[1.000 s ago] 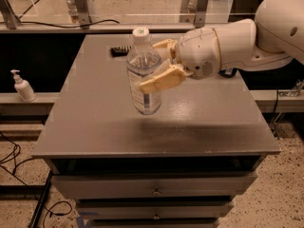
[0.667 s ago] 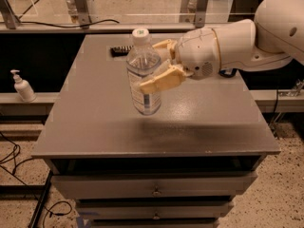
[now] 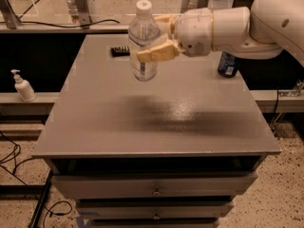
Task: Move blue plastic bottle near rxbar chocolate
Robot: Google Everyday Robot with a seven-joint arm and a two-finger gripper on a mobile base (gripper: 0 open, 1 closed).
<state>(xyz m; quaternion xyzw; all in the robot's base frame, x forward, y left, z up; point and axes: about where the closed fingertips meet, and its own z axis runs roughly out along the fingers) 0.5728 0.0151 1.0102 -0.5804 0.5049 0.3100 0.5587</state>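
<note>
The blue plastic bottle (image 3: 143, 42) is clear with a white cap and hangs upright in the air above the grey table (image 3: 156, 113). My gripper (image 3: 159, 38) comes in from the right and is shut on the bottle's middle, one tan finger (image 3: 156, 52) in front of it. The rxbar chocolate (image 3: 120, 50), a small flat dark bar, lies at the table's far left, just left of and behind the bottle.
A dark blue soda can (image 3: 228, 64) stands at the table's far right, partly behind my arm. A white pump dispenser (image 3: 22, 87) stands on a low ledge to the left. Drawers run below the table's front edge.
The bottle and my gripper have risen off the table and moved toward the far side, closer to the dark bar.
</note>
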